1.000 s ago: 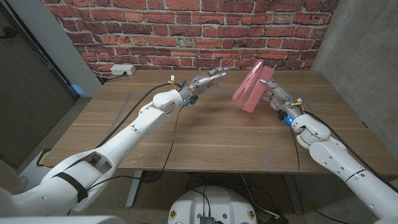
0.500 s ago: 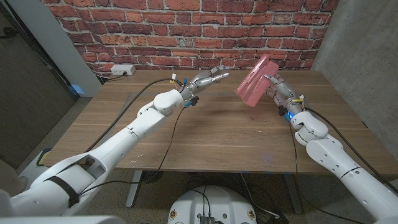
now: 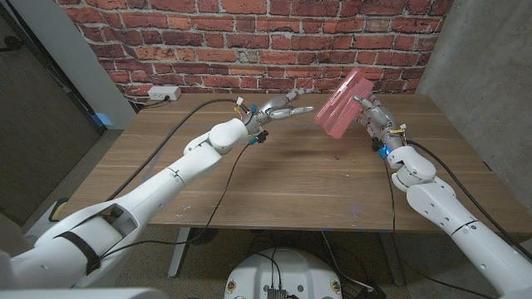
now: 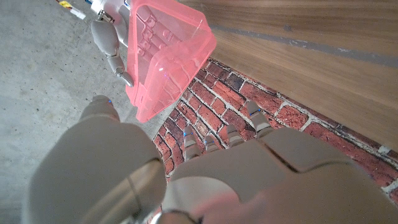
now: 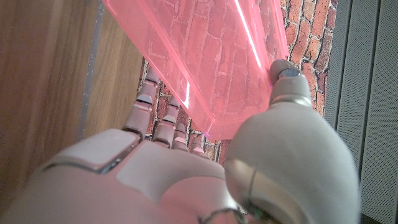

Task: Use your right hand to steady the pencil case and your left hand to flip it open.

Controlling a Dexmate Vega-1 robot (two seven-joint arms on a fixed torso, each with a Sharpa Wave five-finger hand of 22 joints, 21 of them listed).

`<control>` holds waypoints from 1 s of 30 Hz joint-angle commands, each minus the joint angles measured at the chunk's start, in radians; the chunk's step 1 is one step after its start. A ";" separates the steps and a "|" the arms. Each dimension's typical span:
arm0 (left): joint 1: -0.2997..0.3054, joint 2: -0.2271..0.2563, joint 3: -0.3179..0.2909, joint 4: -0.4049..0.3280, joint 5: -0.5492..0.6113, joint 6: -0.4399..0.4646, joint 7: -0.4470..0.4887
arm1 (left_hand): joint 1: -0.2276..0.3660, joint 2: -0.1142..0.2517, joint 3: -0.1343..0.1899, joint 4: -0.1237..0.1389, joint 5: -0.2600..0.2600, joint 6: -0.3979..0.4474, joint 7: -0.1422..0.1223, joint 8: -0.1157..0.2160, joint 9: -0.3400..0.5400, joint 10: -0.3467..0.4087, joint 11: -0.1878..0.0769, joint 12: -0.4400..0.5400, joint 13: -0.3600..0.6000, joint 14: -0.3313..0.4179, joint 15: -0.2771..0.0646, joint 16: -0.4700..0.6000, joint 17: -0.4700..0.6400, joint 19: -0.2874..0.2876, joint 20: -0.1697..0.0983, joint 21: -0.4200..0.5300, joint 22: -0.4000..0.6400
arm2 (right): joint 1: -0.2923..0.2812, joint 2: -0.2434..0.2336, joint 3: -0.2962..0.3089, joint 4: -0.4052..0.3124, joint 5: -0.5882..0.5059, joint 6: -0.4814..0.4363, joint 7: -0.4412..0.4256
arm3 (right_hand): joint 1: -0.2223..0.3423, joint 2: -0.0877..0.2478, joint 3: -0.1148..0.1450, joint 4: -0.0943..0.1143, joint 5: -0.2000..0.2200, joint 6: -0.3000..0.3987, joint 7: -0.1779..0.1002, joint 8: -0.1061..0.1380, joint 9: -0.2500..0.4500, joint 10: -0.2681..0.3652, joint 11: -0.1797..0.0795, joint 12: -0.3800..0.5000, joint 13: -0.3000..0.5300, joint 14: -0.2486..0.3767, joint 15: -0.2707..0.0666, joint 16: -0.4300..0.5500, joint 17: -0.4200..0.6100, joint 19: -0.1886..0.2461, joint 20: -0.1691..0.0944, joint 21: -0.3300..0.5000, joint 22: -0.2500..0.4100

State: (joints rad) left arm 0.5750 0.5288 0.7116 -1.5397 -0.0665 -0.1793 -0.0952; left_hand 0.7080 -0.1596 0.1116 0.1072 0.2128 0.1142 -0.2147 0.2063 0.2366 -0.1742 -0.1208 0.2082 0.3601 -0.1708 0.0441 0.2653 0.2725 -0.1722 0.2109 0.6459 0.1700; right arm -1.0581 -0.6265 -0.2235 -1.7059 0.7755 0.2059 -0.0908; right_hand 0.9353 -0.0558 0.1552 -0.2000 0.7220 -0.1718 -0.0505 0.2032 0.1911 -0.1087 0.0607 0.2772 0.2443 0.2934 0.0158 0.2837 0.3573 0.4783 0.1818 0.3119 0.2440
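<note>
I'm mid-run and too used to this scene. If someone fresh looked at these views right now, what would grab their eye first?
Most likely the translucent pink pencil case, held up off the wooden table by the right hand in front of the red brick wall. Next, the left hand, reaching toward the case with its fingers apart, not touching it in the head view.

Pencil case: pink, translucent, rigid plastic.
The pencil case (image 3: 339, 111) is raised clear of the worktop (image 3: 274, 178), tilted steeply with one long edge uppermost, over the far right area; brick shows through its walls in both wrist views.
</note>
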 commanded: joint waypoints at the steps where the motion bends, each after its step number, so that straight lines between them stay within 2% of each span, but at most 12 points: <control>1: 0.029 0.017 0.047 -0.055 0.462 -0.006 0.306 | 0.031 0.016 -0.008 -0.016 0.012 0.090 -0.003 0.041 0.001 0.035 -0.026 0.033 -0.014 -0.009 -0.031 0.005 -0.011 -0.011 0.001 -0.018 0.006 | -0.003 0.002 0.002 -0.022 0.019 -0.012 0.007 | 0.179 0.173 0.072 0.042 0.013 -0.084 0.000 -0.001 0.003 -0.011 0.003 -0.002 0.005 0.057 -0.075 0.000 0.005 0.013 -0.022 0.007 0.004; 4: 0.031 0.012 0.051 -0.048 0.510 -0.005 0.337 | 0.052 0.022 -0.007 -0.028 0.017 0.126 -0.003 0.057 0.003 0.048 -0.029 0.035 -0.019 -0.004 -0.034 0.002 -0.016 0.006 0.001 -0.024 0.006 | -0.008 0.002 0.005 -0.028 0.029 -0.014 0.009 | 0.180 0.173 0.074 0.042 0.016 -0.084 0.000 -0.001 0.003 -0.010 -0.004 -0.001 0.005 0.061 -0.076 0.001 0.006 0.012 -0.021 0.008 0.004; 7: 0.034 0.007 0.056 -0.043 0.558 0.004 0.373 | 0.061 0.027 -0.004 -0.032 0.019 0.130 -0.004 0.059 0.003 0.051 -0.033 0.036 -0.021 -0.004 -0.035 0.001 -0.017 0.010 0.001 -0.026 0.006 | -0.015 0.001 0.009 -0.038 0.041 -0.017 0.013 | 0.181 0.171 0.076 0.041 0.019 -0.084 -0.002 -0.001 0.003 -0.007 -0.011 0.000 0.004 0.066 -0.078 0.002 0.007 0.013 -0.023 0.009 0.004; 8: 0.035 0.004 0.057 -0.037 0.565 -0.001 0.383 | 0.092 0.045 0.009 -0.045 0.023 0.143 -0.006 0.065 0.004 0.055 -0.035 0.035 -0.026 -0.002 -0.035 -0.001 -0.021 0.021 -0.001 -0.032 0.006 | -0.016 -0.001 0.008 -0.040 0.039 -0.016 0.014 | 0.181 0.171 0.076 0.041 0.020 -0.083 -0.003 -0.001 0.003 -0.007 -0.012 0.000 0.004 0.066 -0.078 0.002 0.007 0.012 -0.023 0.009 0.004; 17: 0.030 -0.017 0.065 -0.008 0.606 -0.011 0.430 | 0.126 0.062 0.021 -0.060 0.024 0.147 -0.006 0.066 0.004 0.073 -0.042 0.040 -0.031 0.008 -0.042 -0.001 -0.024 0.035 0.000 -0.040 0.006 | -0.022 -0.007 0.008 -0.055 0.053 -0.017 0.038 | 0.180 0.169 0.078 0.042 0.026 -0.081 -0.004 0.000 0.003 -0.004 -0.011 0.000 0.004 0.067 -0.078 0.000 0.009 0.013 -0.023 0.011 0.004; 21: 0.029 -0.017 0.065 -0.014 0.588 -0.002 0.395 | 0.141 0.070 0.026 -0.067 0.022 0.154 -0.006 0.069 0.004 0.089 -0.044 0.044 -0.035 0.022 -0.048 0.002 -0.025 0.048 0.000 -0.043 0.006 | -0.021 -0.008 0.006 -0.059 0.056 -0.018 0.044 | 0.179 0.167 0.079 0.042 0.028 -0.081 -0.003 0.000 0.003 -0.005 -0.008 0.000 0.004 0.068 -0.077 0.000 0.010 0.014 -0.023 0.012 0.004; 30: 0.040 -0.018 0.058 -0.022 0.587 0.008 0.404 | 0.149 0.077 0.029 -0.070 0.020 0.158 -0.006 0.070 0.004 0.091 -0.048 0.044 -0.038 0.025 -0.051 0.002 -0.026 0.058 0.000 -0.047 0.006 | -0.018 -0.007 0.001 -0.056 0.058 -0.015 0.056 | 0.177 0.166 0.081 0.044 0.032 -0.081 -0.005 0.000 0.003 -0.004 -0.010 0.000 0.004 0.068 -0.078 -0.002 0.012 0.009 -0.026 0.013 0.004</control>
State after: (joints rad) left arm 0.6037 0.5187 0.7706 -1.5592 0.5022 -0.1828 0.2922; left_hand 0.8516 -0.0850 0.1411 0.0453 0.2328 0.2638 -0.2239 0.2671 0.2367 -0.0862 -0.1642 0.2480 0.3199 -0.1516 -0.0024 0.2655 0.2460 -0.1231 0.2055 0.6026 0.1749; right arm -1.0767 -0.6332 -0.2176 -1.7586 0.8232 0.1898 -0.0579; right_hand 0.9382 -0.0587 0.1552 -0.2000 0.7473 -0.1718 -0.0501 0.2033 0.1911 -0.1088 0.0531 0.2773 0.2443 0.2934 0.0158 0.2743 0.3646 0.4724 0.1765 0.3185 0.2440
